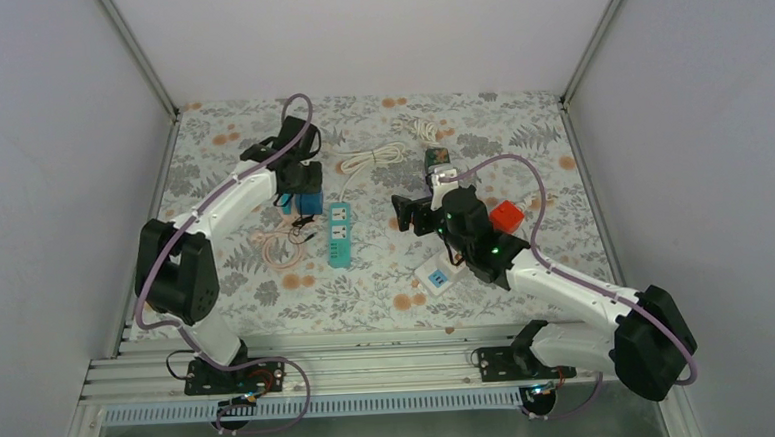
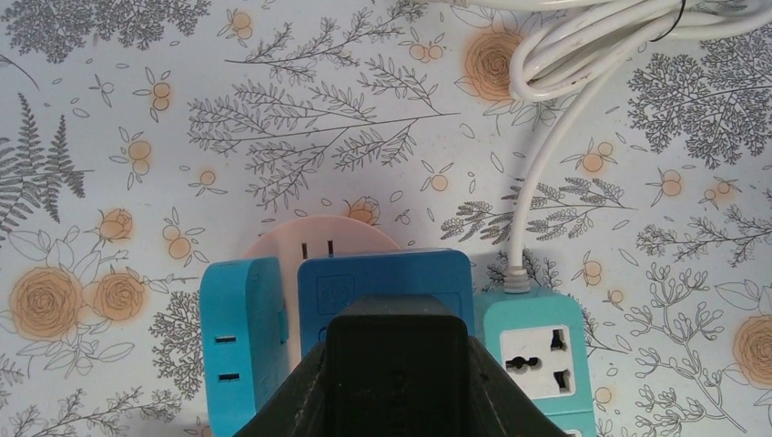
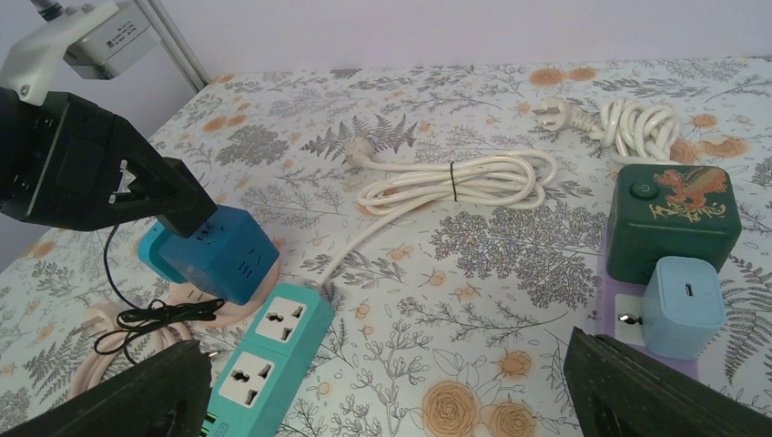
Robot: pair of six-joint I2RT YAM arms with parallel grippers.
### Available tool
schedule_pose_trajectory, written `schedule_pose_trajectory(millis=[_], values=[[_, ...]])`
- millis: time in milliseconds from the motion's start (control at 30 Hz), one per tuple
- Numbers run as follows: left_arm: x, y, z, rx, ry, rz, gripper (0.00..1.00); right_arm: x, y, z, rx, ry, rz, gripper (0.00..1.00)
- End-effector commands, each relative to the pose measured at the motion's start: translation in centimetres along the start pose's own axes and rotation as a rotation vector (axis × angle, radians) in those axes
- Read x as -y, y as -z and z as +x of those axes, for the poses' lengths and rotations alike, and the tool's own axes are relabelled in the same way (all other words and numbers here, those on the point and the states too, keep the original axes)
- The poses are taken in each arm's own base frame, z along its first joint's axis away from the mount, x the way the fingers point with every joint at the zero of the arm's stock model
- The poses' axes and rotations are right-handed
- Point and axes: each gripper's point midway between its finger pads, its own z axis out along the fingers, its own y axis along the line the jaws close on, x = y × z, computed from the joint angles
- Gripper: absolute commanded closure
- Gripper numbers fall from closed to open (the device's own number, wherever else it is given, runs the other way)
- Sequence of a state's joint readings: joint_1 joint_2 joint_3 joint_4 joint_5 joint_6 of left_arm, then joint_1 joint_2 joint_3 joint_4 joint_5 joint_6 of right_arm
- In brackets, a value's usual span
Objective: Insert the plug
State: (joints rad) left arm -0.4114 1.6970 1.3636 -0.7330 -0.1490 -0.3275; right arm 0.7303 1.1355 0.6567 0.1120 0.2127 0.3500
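The plug block (image 2: 382,282), blue, sits low at centre of the left wrist view. My left gripper (image 3: 194,221) is clamped on a black adapter, held at the block over the pink disc (image 2: 319,238), just beside the power strip (image 3: 273,350), probably to line it up. My right gripper (image 3: 387,396) gapes wide, holding nothing.

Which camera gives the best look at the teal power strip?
Right wrist: the power strip is close, two sockets and its white cord plain, though its near end runs out of frame. Top external shows the whole strip, but small. Left wrist catches only its cord end.
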Motion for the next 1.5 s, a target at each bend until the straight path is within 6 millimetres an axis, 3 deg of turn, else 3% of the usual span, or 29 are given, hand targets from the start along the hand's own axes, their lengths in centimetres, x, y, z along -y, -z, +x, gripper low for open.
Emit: schedule_pose_trajectory(millis=[0, 167, 333, 667, 900, 967, 1133, 1300, 1467], values=[[-2.7, -1.9, 4.7, -0.193, -0.019, -0.14, 0.93, 0.3, -0.3, -0.1, 0.014, -0.029, 0.004, 0.0], [-3.5, -2.7, 5.1, -0.204, -0.024, -0.234, 0.93, 0.3, -0.4, 0.0, 0.01, -0.03, 0.004, 0.0], [-2.4, -3.6, 5.6, -0.214, -0.031, -0.199, 0.93, 0.4, -0.4, 0.0, 0.01, -0.029, 0.005, 0.0], [-2.4, -6.4, 9.8, -0.293, -0.015, -0.134, 0.94, 0.4, -0.4, 0.0, 0.011, -0.029, 0.006, 0.01], [-2.4, -6.8, 10.2, -0.3, -0.007, -0.122, 0.94, 0.4, -0.4, -0.1, 0.012, -0.029, 0.005, 0.0], [-2.4, -6.4, 9.3, -0.277, -0.005, -0.124, 0.91, 0.5, -0.3, -0.2, 0.013, -0.031, 0.008, 0.01], [-1.8, -3.5, 4.8, -0.146, 0.008, -0.102, 0.67, 0.6, -0.1, -0.9, 0.015, -0.039, 0.022, 0.0], [-1.2, 1.5, -0.6, 0.049, 0.036, -0.058, 0.31, 1.5, 0.6, -2.7, 0.031, -0.06, 0.091, 0.0], [-0.6, 7.1, -3.3, 0.22, 0.064, 0.034, 0.15, 3.2, 1.7, -4.2, 0.052, -0.073, 0.178, 0.0]])
